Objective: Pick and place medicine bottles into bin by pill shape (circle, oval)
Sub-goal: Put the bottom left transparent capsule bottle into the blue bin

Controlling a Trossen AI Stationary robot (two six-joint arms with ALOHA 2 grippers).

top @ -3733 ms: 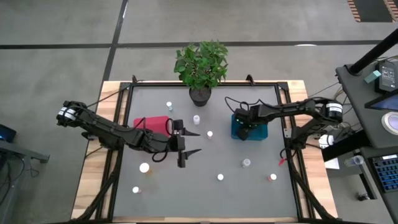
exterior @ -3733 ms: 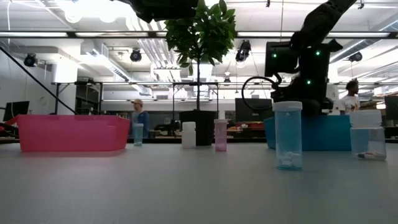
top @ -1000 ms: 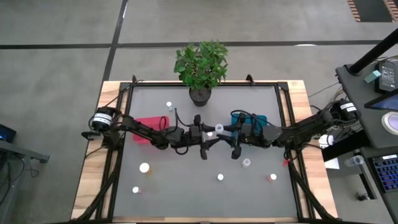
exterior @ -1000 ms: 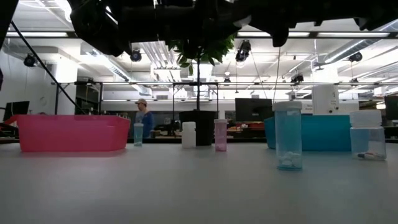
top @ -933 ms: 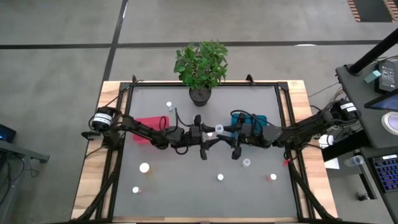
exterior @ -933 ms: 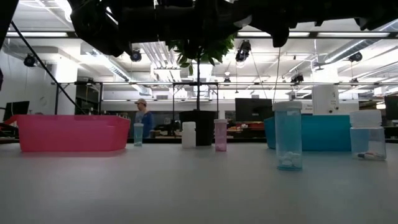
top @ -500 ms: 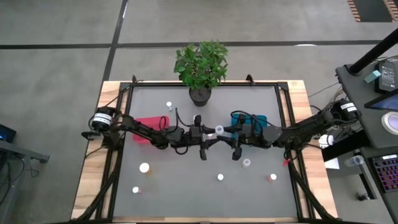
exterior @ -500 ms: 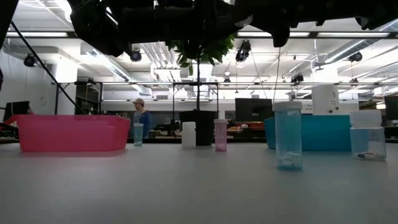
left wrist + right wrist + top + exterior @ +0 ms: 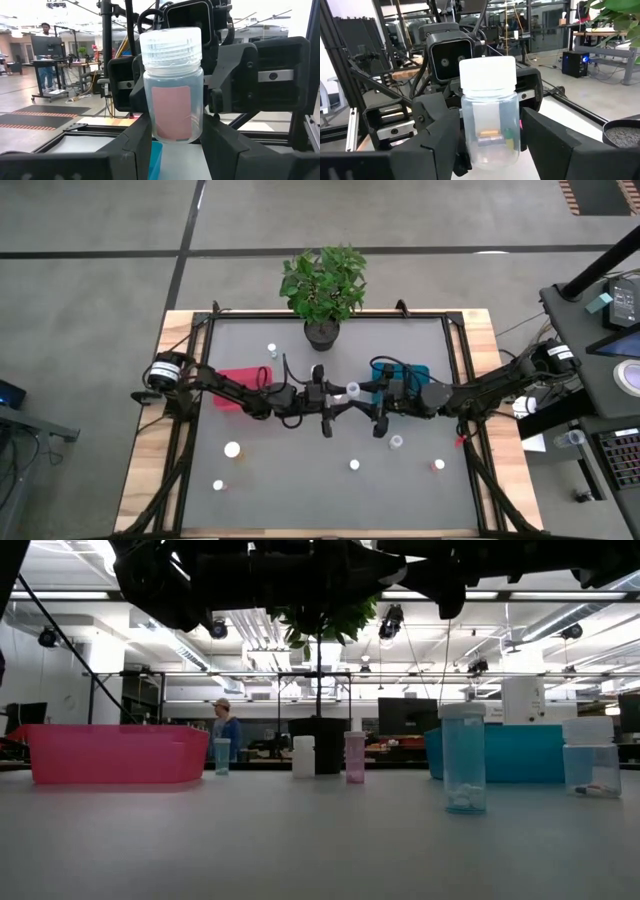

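A clear medicine bottle [image 9: 172, 95] with a white cap and a pink label is held upright above the table's middle; its cap shows in the high view [image 9: 352, 389]. Through its wall the right wrist view [image 9: 490, 125] shows pills inside. My left gripper [image 9: 338, 394] reaches in from the table's left and my right gripper [image 9: 366, 393] from the right. They face each other, the left shut on this bottle, the right part open around it. The red bin [image 9: 228, 376] lies under the left arm. The teal-blue bin [image 9: 402, 371] lies partly hidden under the right arm. My left gripper [image 9: 172, 150] pinches the bottle's lower body [image 9: 150, 135] between its two fingers, level, from the table's left. The bottle stands upright, lifted clear of the table. My right gripper [image 9: 490, 150] has the same bottle's body [image 9: 516, 137] between its two part-open fingers, level, from the table's right. Its cap is up.
Several other bottles stand loose on the table: two at the back [image 9: 271, 349] [image 9: 316, 372], two at the front left [image 9: 232, 449] [image 9: 218, 485], three at the front right [image 9: 354, 465] [image 9: 396, 442] [image 9: 438, 465]. A potted plant [image 9: 321, 332] stands at the far edge.
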